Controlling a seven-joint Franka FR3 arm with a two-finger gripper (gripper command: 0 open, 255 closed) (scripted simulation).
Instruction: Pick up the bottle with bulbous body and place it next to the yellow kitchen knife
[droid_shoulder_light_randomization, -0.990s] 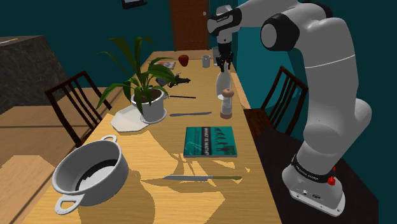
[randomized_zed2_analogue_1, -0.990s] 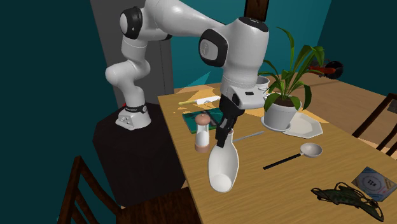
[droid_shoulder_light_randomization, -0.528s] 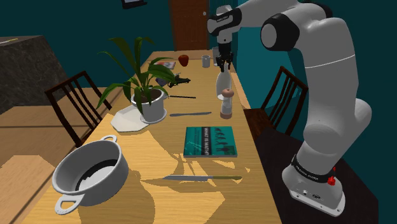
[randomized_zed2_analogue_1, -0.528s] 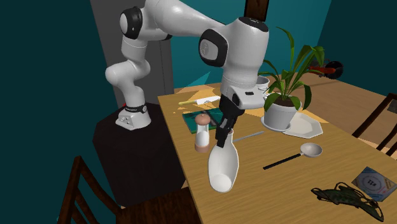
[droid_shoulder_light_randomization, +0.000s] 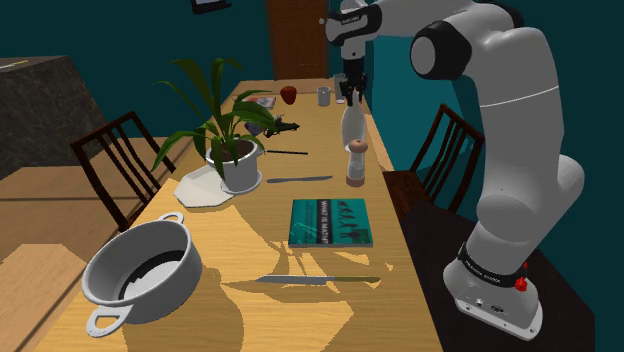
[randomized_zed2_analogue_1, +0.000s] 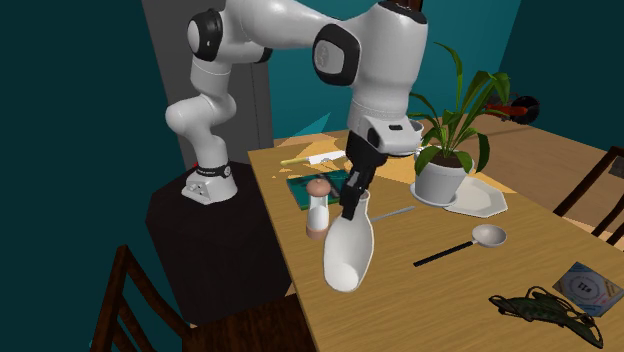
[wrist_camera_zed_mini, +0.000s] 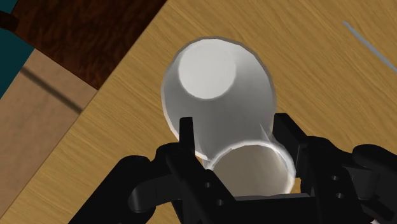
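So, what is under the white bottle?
The bottle hangs in the gripper over bare table wood, which shows all around it. Its own body covers the spot straight below.

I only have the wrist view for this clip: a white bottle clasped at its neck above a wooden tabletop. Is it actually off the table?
Observer: Yes. In the second exterior view the bottle hangs from the pincer, its underside showing above the table.
Operator: Where is the yellow knife?
Observer: The shoulder view shows the knife lying flat near the camera's end of the table, past the teal book from the bottle.
Operator: Anything close to the bottle?
Observer: A pepper mill stands upright close by it, on the side toward the book.
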